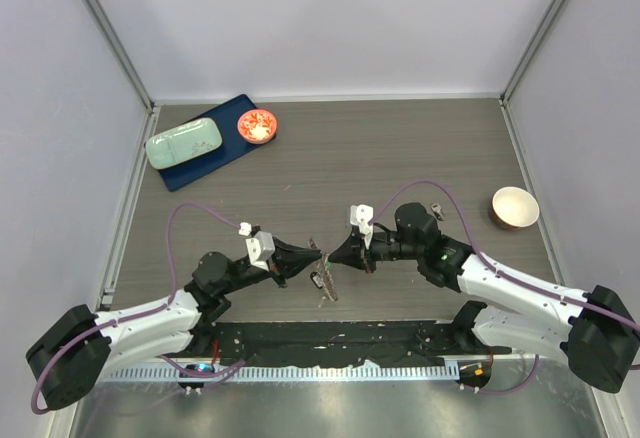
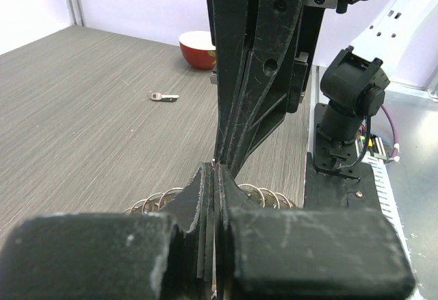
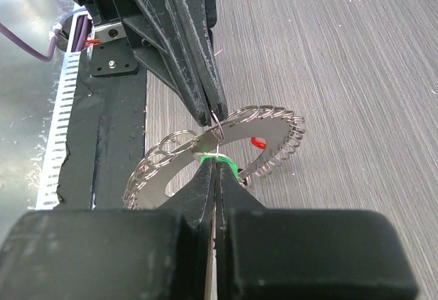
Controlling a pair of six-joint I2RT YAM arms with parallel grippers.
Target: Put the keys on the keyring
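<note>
The keyring (image 3: 277, 130), a flat grey metal ring fringed with small silvery loops, hangs tilted well above the table between the two grippers; in the top view the keyring (image 1: 326, 284) is near the front edge. My left gripper (image 3: 211, 118) is shut on a small loop at the keyring's rim. Tip to tip with it, my right gripper (image 3: 215, 161) is shut on the thin metal of the green-tagged key (image 3: 231, 168). A red-tagged key (image 3: 258, 142) lies against the ring's face. In the left wrist view my left gripper (image 2: 215, 168) meets the right gripper's fingers (image 2: 253, 88).
A loose small key (image 1: 437, 210) lies on the table beside a bowl (image 1: 515, 207) at the right. A blue tray (image 1: 228, 153) at the back left holds a mint case (image 1: 184, 143) and a red bowl (image 1: 257, 125). A black mat (image 1: 330, 338) runs along the near edge.
</note>
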